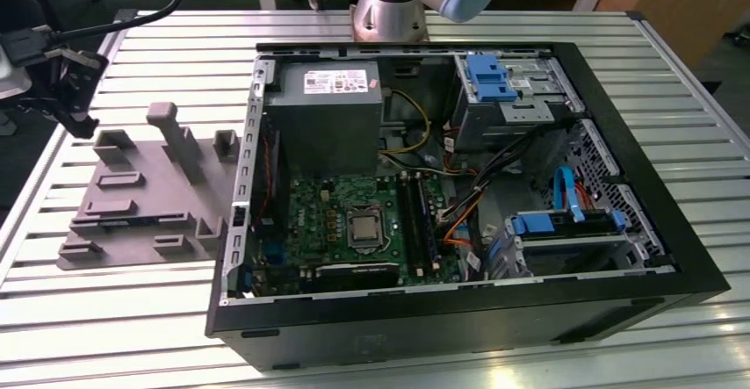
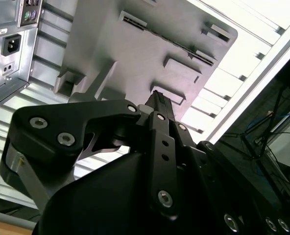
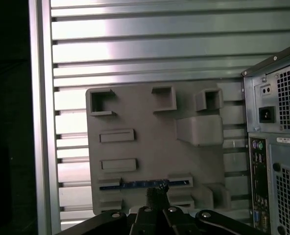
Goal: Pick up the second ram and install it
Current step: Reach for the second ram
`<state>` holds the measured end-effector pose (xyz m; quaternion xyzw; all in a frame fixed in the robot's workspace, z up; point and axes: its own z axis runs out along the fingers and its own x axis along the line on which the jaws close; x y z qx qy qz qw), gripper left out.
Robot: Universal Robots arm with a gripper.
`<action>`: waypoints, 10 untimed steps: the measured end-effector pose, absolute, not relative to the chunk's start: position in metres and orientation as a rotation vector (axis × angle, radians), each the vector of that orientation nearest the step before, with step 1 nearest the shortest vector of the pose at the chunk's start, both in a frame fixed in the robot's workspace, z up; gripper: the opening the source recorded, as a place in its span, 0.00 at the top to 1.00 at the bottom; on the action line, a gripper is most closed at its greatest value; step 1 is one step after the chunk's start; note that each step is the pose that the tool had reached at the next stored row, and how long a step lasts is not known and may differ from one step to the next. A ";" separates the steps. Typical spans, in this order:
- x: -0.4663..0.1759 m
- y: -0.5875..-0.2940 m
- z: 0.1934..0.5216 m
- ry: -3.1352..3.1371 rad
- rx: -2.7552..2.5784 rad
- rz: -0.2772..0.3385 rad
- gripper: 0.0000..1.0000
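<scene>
A silver slatted table (image 1: 118, 319) carries everything (dark floor shows past its edge in the first wrist view). Nearest in both wrist views, the pincer (image 3: 157, 192) (image 2: 157, 98) hangs closed, its tips pressed together and empty, above a grey moulded tray (image 3: 140, 147). The second ram (image 3: 145, 184), a thin blue-green strip, stands on its long edge in a slot of that tray, flanked by raised grey blocks, apart from the tips. Beside the tray sits an open black computer case (image 1: 469, 319) with the green motherboard (image 1: 340, 205) and the grey power-supply box (image 1: 322, 108). Farthest back in the exterior view stands the arm's base (image 1: 387, 11).
</scene>
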<state>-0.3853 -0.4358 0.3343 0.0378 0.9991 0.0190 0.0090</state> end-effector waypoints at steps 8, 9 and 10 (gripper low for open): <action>-0.385 -0.436 0.329 3.126 0.118 0.057 0.89; -0.385 -0.436 0.328 3.127 0.118 0.057 0.89; -0.385 -0.436 0.327 3.128 0.118 0.056 0.89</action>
